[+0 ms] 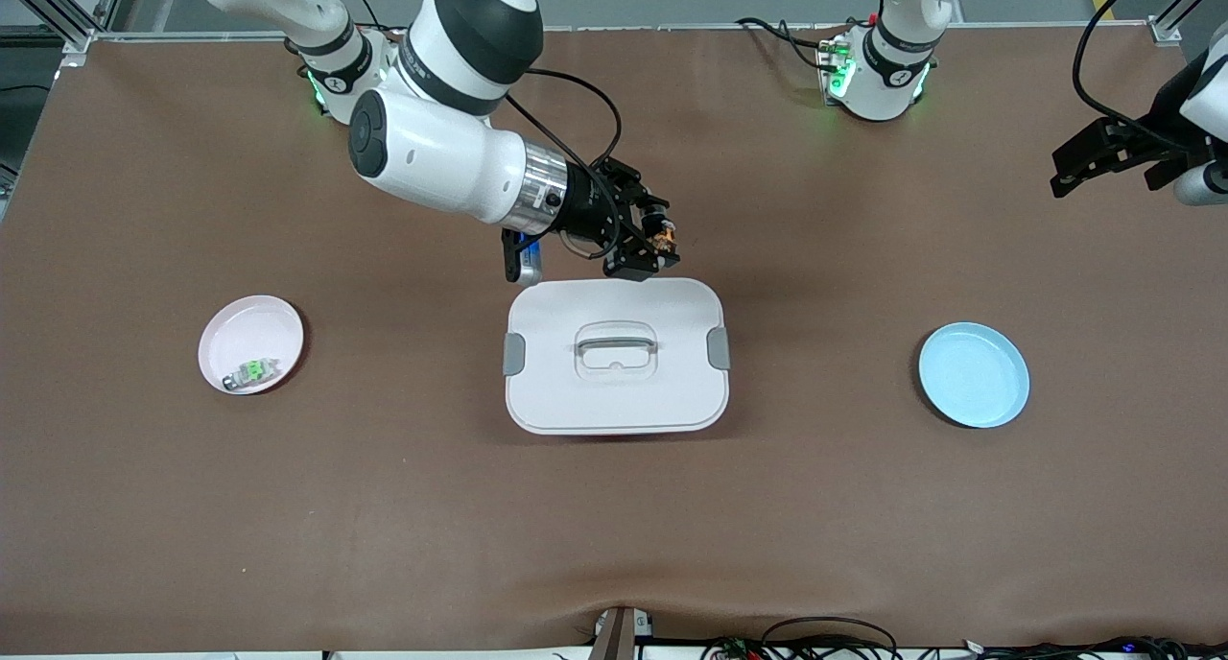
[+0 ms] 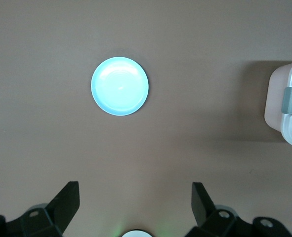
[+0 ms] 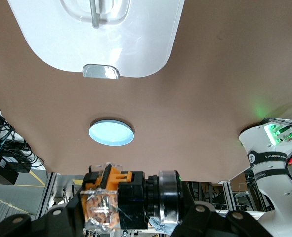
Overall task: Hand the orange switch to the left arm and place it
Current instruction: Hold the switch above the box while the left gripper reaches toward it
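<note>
My right gripper (image 1: 660,240) is shut on the orange switch (image 1: 662,230), a small black block with an orange centre. It holds the switch in the air over the table just past the robot-side edge of the white box (image 1: 615,355). In the right wrist view the switch (image 3: 121,200) fills the space between the jaws, with the box (image 3: 136,44) and its handle beyond. My left gripper (image 1: 1103,156) is open and empty, up in the air at the left arm's end of the table. In the left wrist view its fingers (image 2: 66,202) stand wide apart above bare table.
A light blue plate (image 1: 974,374) lies toward the left arm's end and shows in the left wrist view (image 2: 120,86) and the right wrist view (image 3: 111,133). A pink plate (image 1: 251,343) toward the right arm's end holds a small green-and-grey component (image 1: 251,372).
</note>
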Motion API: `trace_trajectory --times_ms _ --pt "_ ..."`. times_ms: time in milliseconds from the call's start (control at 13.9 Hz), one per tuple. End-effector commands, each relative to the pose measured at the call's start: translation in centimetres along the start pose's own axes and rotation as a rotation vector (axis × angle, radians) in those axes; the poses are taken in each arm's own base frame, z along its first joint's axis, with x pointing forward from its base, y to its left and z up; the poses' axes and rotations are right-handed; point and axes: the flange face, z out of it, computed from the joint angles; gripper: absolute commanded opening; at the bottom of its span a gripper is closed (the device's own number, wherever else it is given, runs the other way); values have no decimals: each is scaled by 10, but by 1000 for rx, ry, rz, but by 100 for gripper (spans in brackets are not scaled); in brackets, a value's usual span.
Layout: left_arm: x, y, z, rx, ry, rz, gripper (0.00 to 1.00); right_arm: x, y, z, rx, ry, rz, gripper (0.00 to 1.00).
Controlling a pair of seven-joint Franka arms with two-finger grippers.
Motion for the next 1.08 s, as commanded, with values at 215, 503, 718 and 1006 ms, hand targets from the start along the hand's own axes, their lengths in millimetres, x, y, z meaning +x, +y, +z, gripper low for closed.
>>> trace_trajectory --times_ms 215,503,718,1006 --pt "-4 -8 -8 -3 7 19 100 -6 -3 2 5 -17 16 25" --pt "-4 -8 -9 3 9 19 100 -7 -3 2 4 -18 16 25" --pt "1 -8 3 -5 -17 20 100 -8 -2 3 3 -18 17 26" --pt "7 12 7 -122 -20 22 100 -7 -2 4 2 -17 16 26"
